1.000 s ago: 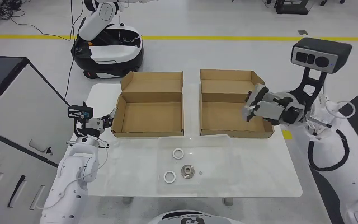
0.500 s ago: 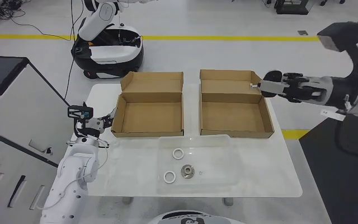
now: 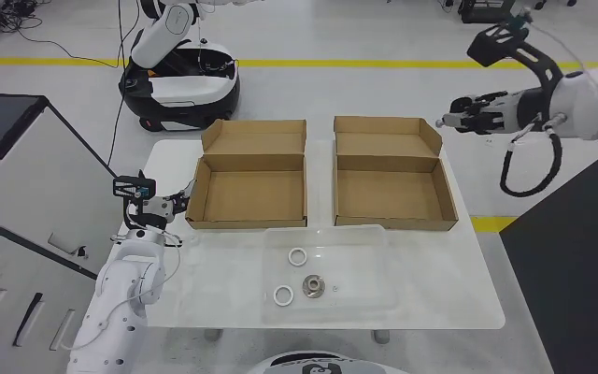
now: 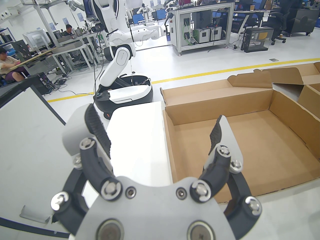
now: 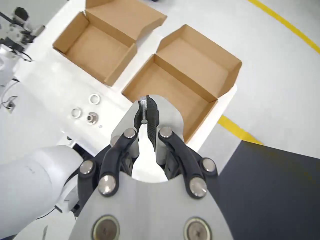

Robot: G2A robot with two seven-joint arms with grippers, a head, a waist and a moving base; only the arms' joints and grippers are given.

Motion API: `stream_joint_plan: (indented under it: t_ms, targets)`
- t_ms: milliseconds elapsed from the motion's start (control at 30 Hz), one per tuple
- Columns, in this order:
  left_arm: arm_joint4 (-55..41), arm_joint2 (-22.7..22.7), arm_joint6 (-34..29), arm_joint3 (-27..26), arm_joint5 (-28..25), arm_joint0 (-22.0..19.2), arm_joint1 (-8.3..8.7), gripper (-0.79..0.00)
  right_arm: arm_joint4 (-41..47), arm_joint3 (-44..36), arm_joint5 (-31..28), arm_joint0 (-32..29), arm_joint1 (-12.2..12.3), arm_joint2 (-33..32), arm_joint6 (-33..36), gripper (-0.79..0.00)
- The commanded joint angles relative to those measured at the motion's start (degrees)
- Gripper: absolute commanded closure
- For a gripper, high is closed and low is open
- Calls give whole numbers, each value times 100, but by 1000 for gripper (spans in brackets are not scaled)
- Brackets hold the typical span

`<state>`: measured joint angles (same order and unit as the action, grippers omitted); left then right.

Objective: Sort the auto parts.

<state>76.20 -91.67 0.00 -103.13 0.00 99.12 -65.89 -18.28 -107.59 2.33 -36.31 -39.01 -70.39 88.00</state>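
In the right wrist view my right gripper (image 5: 144,102) is shut on a small threaded metal bolt (image 5: 142,108), high above the near edge of the right cardboard box (image 5: 175,76). From above, that gripper (image 3: 445,122) hangs beyond the box's (image 3: 392,192) back right corner. Two white rings (image 3: 298,256) (image 3: 283,296), a metal bushing (image 3: 313,284) and a tiny part (image 3: 334,288) lie in a clear tray (image 3: 369,276). My left gripper (image 4: 155,128) stands open and holds nothing, beside the left box (image 4: 237,138).
Both boxes (image 3: 250,187) are open with flaps raised at the back, side by side on the white table (image 3: 448,280). Another white robot (image 3: 182,79) on a wheeled base stands behind the table. A dark panel (image 3: 37,159) stands at the right.
My right arm moved from over the right box's right side and swung down and back toward the far right corner, with the bolt still pinched. The left arm kept still.
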Motion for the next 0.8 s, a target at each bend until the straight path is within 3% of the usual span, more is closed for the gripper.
stream_joint_plan:
  t_ms: [0, 167, 367, 767]
  targets:
    - [0, 0, 0, 0, 0, 0, 0, -785, -195, 346, -61, 487, -70, 744, 0, 0]
    - [0, 0, 0, 0, 0, 0, 0, -785, -476, 1205, -146, 1445, -315, 2229, 0, 0]
    - [0, 0, 0, 0, 0, 0, 0, -785, -352, 2193, -76, 2117, -636, 3584, 0, 0]
    - [0, 0, 0, 0, 0, 0, 0, -785, -101, 3726, 214, 2436, -1288, 5009, 0, 0]
